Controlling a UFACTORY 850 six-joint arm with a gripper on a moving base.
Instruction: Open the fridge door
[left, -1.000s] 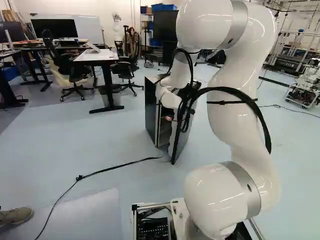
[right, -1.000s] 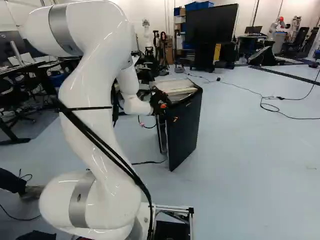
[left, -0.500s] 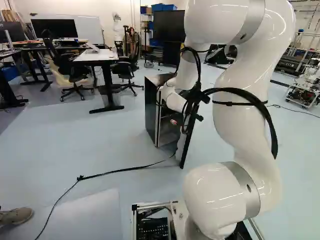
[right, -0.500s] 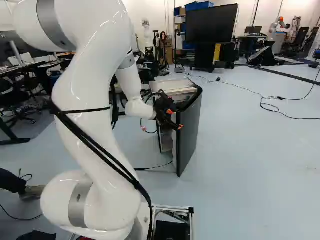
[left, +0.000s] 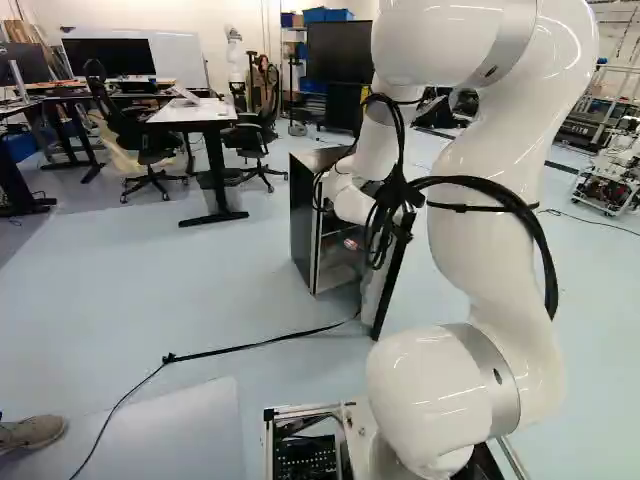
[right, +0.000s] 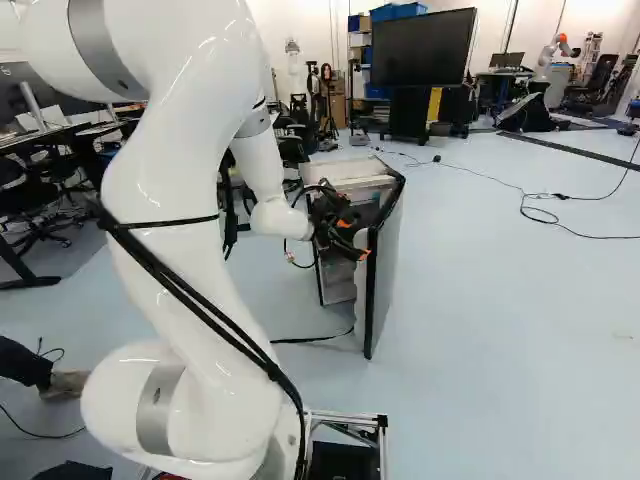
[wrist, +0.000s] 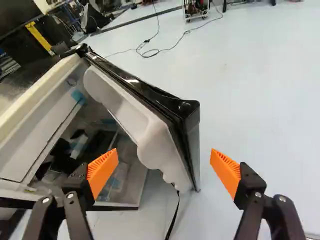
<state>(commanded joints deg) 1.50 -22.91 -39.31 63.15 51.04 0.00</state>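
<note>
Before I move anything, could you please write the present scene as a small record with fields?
fridge: small black-sided box with pale rim, on the pale blue floor
door: black outside, white moulded lining inside, partly open
gripper: black, two fingers with orange pads, open
gripper to door: door edge ahead, between the fingers' lines; not gripped
cable: thin black cable on the floor, running toward the door's foot
task state: door ajar; full opening not reached

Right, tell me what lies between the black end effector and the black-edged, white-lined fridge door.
Nothing shows there: in the wrist view, the stretch from the open end effector to the fridge door looks bare.
</note>
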